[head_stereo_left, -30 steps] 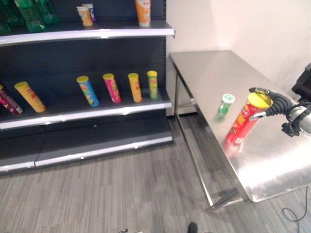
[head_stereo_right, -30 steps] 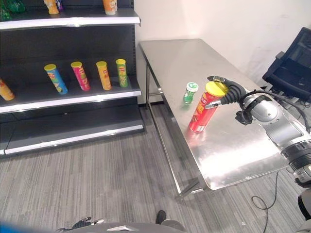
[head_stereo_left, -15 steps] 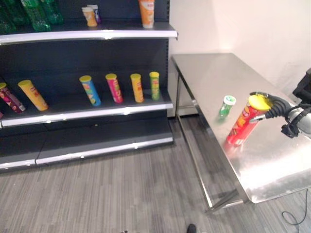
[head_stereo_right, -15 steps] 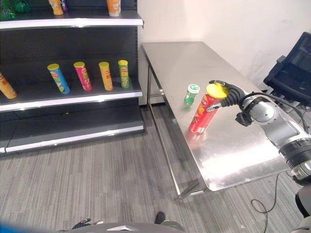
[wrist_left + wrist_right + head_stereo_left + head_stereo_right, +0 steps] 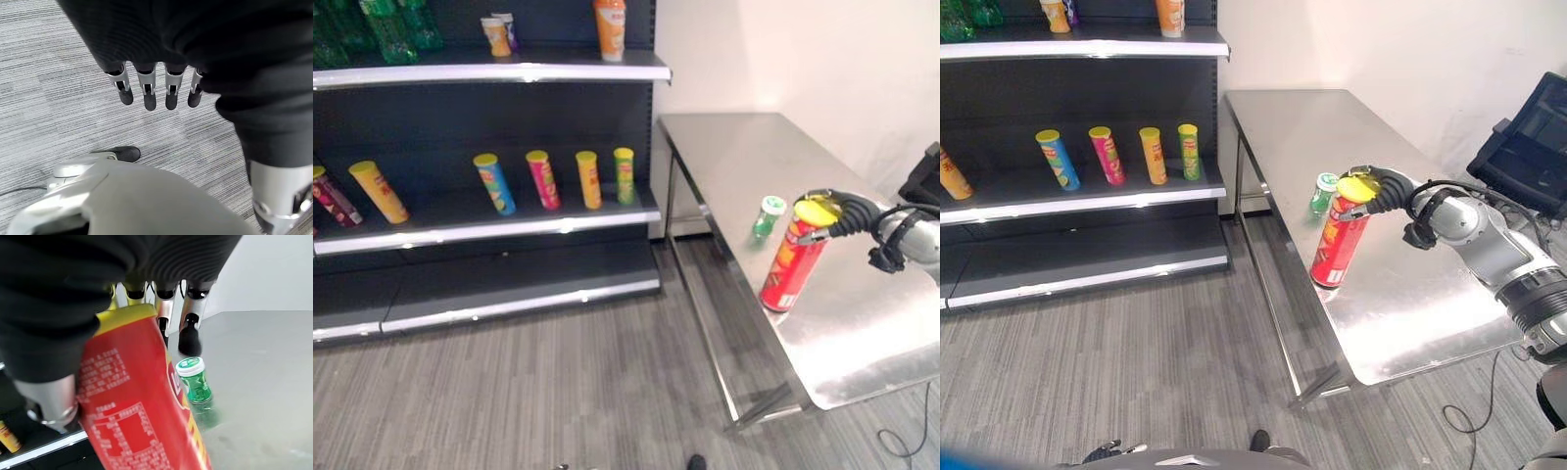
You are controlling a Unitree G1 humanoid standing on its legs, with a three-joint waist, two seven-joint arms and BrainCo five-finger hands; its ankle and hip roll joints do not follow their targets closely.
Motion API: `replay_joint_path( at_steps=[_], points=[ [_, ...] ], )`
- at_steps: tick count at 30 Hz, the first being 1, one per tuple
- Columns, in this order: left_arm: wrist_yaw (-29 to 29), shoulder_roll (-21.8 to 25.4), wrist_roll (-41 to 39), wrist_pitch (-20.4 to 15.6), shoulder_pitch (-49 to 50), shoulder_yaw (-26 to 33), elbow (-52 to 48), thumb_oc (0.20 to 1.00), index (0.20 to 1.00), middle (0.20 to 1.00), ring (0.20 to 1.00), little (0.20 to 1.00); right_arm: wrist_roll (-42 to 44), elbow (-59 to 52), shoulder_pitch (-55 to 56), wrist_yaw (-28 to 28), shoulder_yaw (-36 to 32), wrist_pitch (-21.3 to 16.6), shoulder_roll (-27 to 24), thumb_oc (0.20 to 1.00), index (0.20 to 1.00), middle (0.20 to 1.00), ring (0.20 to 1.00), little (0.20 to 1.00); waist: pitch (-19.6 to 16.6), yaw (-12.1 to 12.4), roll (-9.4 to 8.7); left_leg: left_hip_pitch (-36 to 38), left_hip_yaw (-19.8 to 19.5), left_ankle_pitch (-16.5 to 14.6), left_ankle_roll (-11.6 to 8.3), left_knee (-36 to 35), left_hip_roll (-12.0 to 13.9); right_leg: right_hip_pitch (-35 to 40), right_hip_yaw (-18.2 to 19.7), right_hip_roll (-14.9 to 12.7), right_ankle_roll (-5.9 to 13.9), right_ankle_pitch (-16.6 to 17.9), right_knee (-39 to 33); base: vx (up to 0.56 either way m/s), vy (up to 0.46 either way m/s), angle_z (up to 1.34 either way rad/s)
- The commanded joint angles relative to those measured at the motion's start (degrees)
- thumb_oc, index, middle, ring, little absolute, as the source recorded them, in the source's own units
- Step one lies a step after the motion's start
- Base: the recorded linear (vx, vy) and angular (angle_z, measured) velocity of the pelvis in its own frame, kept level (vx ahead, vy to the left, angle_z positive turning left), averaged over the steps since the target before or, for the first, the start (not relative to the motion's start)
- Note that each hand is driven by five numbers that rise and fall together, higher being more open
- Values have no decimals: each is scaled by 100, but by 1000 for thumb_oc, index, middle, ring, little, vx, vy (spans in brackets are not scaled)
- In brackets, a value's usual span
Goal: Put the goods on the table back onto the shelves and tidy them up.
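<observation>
A tall red chip can (image 5: 791, 262) with a yellow lid leans slightly, its base at the steel table's (image 5: 734, 147) edge that faces the shelves. My right hand (image 5: 1386, 186) is shut round the can's top; the right wrist view has the can (image 5: 142, 406) against the palm, with the fingers (image 5: 189, 328) reaching past it. A small green jar (image 5: 768, 215) with a white lid stands on the table just beyond the can. My left hand (image 5: 146, 90) hangs over the grey floor with straight fingers and holds nothing.
The middle shelf (image 5: 489, 230) carries a row of leaning cans: yellow (image 5: 378, 191), blue (image 5: 493, 183), pink (image 5: 541, 178), orange (image 5: 587, 177), green (image 5: 624, 173). The top shelf (image 5: 489, 70) holds green bottles (image 5: 382, 24) and an orange can (image 5: 610, 24). A black chair (image 5: 1528, 137) stands right of the table.
My right hand has carried the red can leftward, towards the table's shelf-side edge, and the can now stands more upright. The green jar has not moved.
</observation>
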Motion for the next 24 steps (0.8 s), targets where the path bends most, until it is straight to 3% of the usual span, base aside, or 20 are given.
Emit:
replay_joint_path(
  at_steps=[1,4,8,13,14,15,18,20,22,24],
  points=[
    [71,194,-57,-124,-151,-18,-23,1000,1000,1000,1000,1000,-242,-130,-115,-368,-162,-250,-301,200,200,200,200,200,39,197,-2,-82,595,-199,-497,91,497,484,180,-91,410,-1175,91,14,-37,1],
    [101,208,-81,-125,-83,140,-60,1000,1000,1000,1000,1000,-485,-513,267,-696,-847,-370,-257,200,200,200,200,200,101,226,-1,-153,453,-234,-490,207,541,450,259,-29,361,-1221,98,-7,-55,-2],
    [211,273,-337,-157,-171,273,-191,1000,1000,1000,1000,1000,-636,-888,450,-1113,-1502,-506,-42,200,200,200,200,200,508,373,-100,-1185,-9,-468,-607,1702,348,284,286,-96,247,-1309,219,-135,-36,1],
    [211,283,-338,-156,-176,264,-191,1000,1000,1000,1000,1000,-640,-901,486,-1112,-1539,-502,-43,200,200,200,200,200,495,364,-101,-1237,-32,-489,-607,1758,347,267,267,-92,247,-1312,224,12,52,30],
    [342,237,-681,-176,-202,408,-189,1000,1000,1000,1000,1000,-882,-1230,604,-1386,-1898,-520,33,200,200,200,200,200,571,462,-84,-1627,-478,115,-689,1116,950,287,226,-149,345,-1390,254,238,442,0],
    [404,267,-745,-205,-212,397,-246,1000,1000,1000,1000,1000,-857,-1326,741,-1480,-2050,-539,43,200,200,200,200,200,554,444,-79,-1921,-478,473,-749,538,1312,360,227,-243,433,-1511,272,321,573,43],
    [419,354,-636,-184,-138,470,-282,1000,1000,1000,1000,1000,-939,-1480,1135,-1496,-2360,-461,80,200,200,200,200,200,444,501,8,-1906,68,752,-878,91,1608,556,271,-412,567,-1621,294,257,442,40],
    [419,382,-486,-182,-198,494,-216,1000,1000,1000,1000,1000,-1106,-1559,1338,-1479,-2583,-385,147,200,200,200,200,200,315,480,95,-1791,104,822,-955,129,1513,614,156,-655,710,-1513,383,231,514,-33],
    [386,471,-279,-175,-279,438,-190,1000,1000,1000,1000,1000,-1199,-1584,1448,-1468,-2659,-356,293,200,200,200,200,200,269,494,38,-1748,246,657,-866,358,1269,594,116,-1029,874,-1224,558,187,506,15],
    [356,568,-120,-148,-280,384,-257,1000,1000,1000,1000,1000,-1336,-1530,1373,-1471,-2510,-281,467,200,200,200,200,200,269,530,-39,-1756,422,443,-681,615,1038,447,106,-1403,971,-716,811,139,485,-21]
  ],
)
